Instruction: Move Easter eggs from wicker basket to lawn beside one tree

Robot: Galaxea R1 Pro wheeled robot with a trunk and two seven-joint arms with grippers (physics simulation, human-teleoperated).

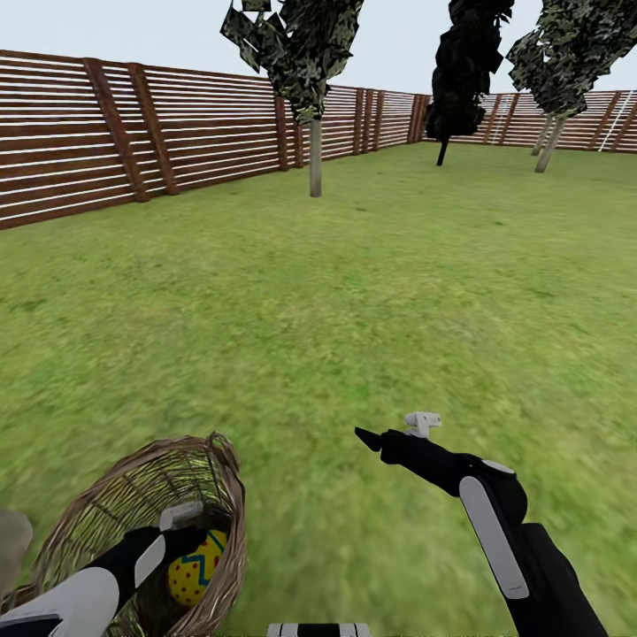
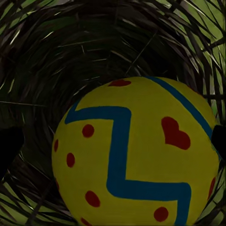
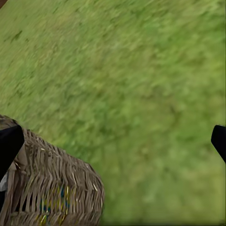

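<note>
From the head camera, the basket [image 1: 133, 522] sits on the grass [image 1: 354, 310] down at the near left, and the left gripper [image 1: 190, 531] reaches down inside it, right beside a yellow egg [image 1: 196, 566] with red dots. I cannot tell from here if its fingers are touching the egg. The right gripper [image 1: 389, 435] hangs over bare grass to the right of the basket, holding nothing. Far off stand a brown fence [image 1: 88, 141] and some trees (one looks nearly black). The left wrist camera looks into the basket [image 2: 56, 47], and the egg [image 2: 136, 155] sits between two dark fingertips [image 2: 9, 146] spread wide at its sides. The right wrist camera sees grass [image 3: 141, 94] and the basket's side [image 3: 56, 188], with its fingertips [image 3: 9, 143] wide apart.
</note>
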